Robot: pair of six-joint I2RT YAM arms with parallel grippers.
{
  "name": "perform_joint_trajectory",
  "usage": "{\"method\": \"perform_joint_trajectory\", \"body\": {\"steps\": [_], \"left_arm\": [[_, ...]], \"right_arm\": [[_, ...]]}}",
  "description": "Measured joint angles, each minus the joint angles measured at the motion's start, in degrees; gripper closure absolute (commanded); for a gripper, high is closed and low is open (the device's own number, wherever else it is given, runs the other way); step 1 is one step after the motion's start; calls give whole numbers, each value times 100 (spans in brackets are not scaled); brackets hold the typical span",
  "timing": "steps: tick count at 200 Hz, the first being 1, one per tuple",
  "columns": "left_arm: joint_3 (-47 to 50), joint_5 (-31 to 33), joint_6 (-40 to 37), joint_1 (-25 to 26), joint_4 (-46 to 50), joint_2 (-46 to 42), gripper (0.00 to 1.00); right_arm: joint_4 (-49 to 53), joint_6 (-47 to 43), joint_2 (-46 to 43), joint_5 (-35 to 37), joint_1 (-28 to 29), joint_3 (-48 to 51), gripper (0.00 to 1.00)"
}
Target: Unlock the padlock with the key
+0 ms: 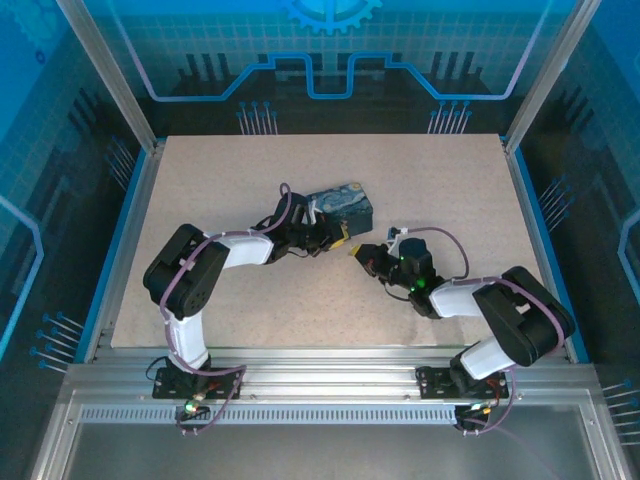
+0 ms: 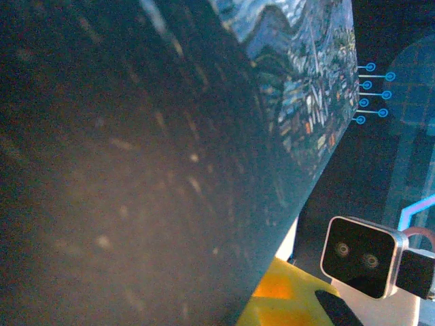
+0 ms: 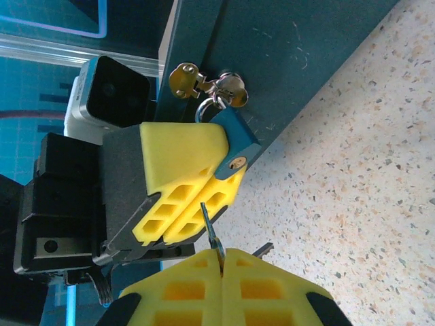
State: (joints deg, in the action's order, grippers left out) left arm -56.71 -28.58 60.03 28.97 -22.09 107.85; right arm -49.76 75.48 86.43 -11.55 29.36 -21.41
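A dark blue box (image 1: 340,205) with a painted lid stands mid-table. In the right wrist view a small blue padlock (image 3: 239,137) hangs from the brass hasp (image 3: 185,78) on the box's side, its keyhole facing the camera. My left gripper (image 3: 228,163) is shut on the padlock's body with its yellow fingers. My right gripper (image 3: 222,253) is shut on the key (image 3: 210,223), whose blade points up toward the padlock and stops a short way below the keyhole. A second key (image 3: 263,249) sticks out beside the fingers. From above, the left gripper (image 1: 337,240) and the right gripper (image 1: 361,254) nearly meet.
The box wall (image 2: 136,170) looms close in the left wrist view, with one yellow finger (image 2: 282,299) and the right wrist's camera (image 2: 362,257) at the bottom. Speckled tabletop (image 3: 360,183) lies open to the right. Blue enclosure walls (image 1: 560,210) ring the table.
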Motion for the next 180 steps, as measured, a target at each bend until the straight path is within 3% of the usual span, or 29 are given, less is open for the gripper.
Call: {"method": "perform_joint_trajectory", "body": {"steps": [72, 180], "left_arm": [[76, -44, 11, -7, -140, 2, 100], [181, -111, 157, -33, -398, 13, 100]], "right_arm": [[-697, 446, 772, 66, 0, 9, 100], [-1093, 601, 800, 170, 26, 11, 100]]}}
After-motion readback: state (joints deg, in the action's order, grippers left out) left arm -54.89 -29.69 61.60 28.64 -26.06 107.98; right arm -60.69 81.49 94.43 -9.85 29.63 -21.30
